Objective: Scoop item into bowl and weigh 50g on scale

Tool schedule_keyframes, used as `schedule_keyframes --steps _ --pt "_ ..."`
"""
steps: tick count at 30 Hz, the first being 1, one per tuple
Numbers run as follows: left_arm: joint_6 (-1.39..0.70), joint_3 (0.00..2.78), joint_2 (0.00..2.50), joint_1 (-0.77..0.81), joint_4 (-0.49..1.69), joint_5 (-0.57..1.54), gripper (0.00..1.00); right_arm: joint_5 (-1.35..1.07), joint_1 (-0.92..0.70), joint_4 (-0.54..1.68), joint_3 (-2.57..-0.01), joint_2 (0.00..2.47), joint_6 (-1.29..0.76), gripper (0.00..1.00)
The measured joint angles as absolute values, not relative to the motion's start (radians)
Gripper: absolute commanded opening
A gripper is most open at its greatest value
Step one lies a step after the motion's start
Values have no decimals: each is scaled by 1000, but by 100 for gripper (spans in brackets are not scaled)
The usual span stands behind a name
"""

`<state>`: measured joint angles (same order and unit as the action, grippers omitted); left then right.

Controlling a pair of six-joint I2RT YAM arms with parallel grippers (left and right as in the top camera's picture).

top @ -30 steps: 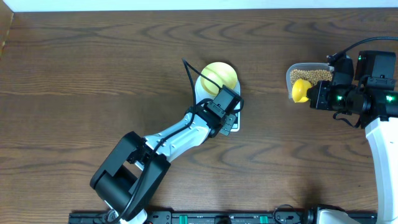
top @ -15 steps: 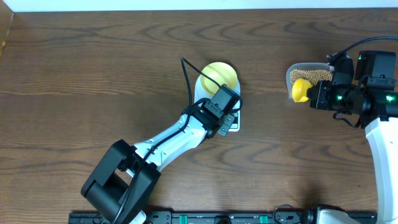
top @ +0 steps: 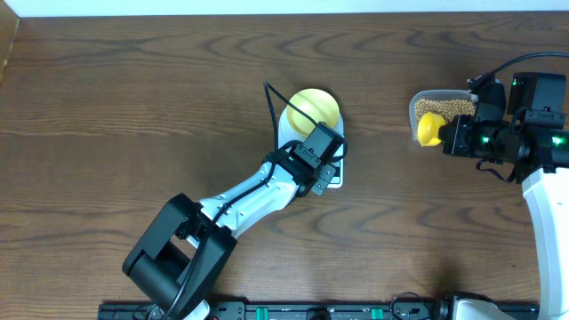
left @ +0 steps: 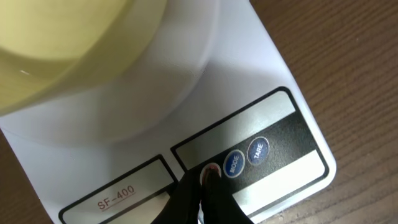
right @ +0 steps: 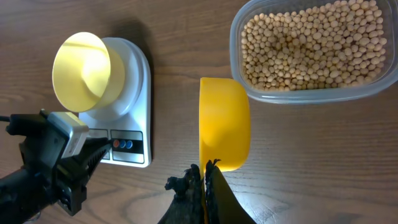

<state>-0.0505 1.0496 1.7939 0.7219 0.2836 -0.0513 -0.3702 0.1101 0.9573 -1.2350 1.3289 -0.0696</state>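
While your left gripper (left: 205, 186) is pinched shut on nothing, its joined fingertips press the leftmost, reddish button (left: 211, 172) on the front strip of the scale (left: 249, 81). That button sits just beside the MODE button (left: 234, 164) and the TARE button (left: 258, 150). Closed jaws give you one narrow tip, which suits hitting a single small button without brushing its neighbours. I cannot read that button's label, so I only judge that you are waking the scale.

You have the bowl (right: 84, 68) sitting on the scale's round platform, and no beans show inside it. Placing it there before any scooping makes sense, since its own weight can be cancelled first.

Your right gripper (right: 205, 171) is clamped on the handle of the yellow scoop (right: 224, 121), which hangs over the table (top: 133, 107) just beside the near corner of the clear container (right: 311, 95). I see no beans in the scoop. The beans (right: 311, 43) all lie in that container, well apart from the scale. Holding the scoop outside keeps it ready and means nothing can spill while the scale is being set.

By my reading the weighing has not begun. Your next move calls for lifting the left fingers clear of the front strip, because any weight resting there could disturb the reading. No figure on the display is legible from these views.
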Motion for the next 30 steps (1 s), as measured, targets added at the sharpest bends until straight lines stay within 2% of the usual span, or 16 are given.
schedule_keyframes --steps 30 --pt "1 1050 1833 722 263 -20 8 -370 110 967 -1235 1329 -67 1"
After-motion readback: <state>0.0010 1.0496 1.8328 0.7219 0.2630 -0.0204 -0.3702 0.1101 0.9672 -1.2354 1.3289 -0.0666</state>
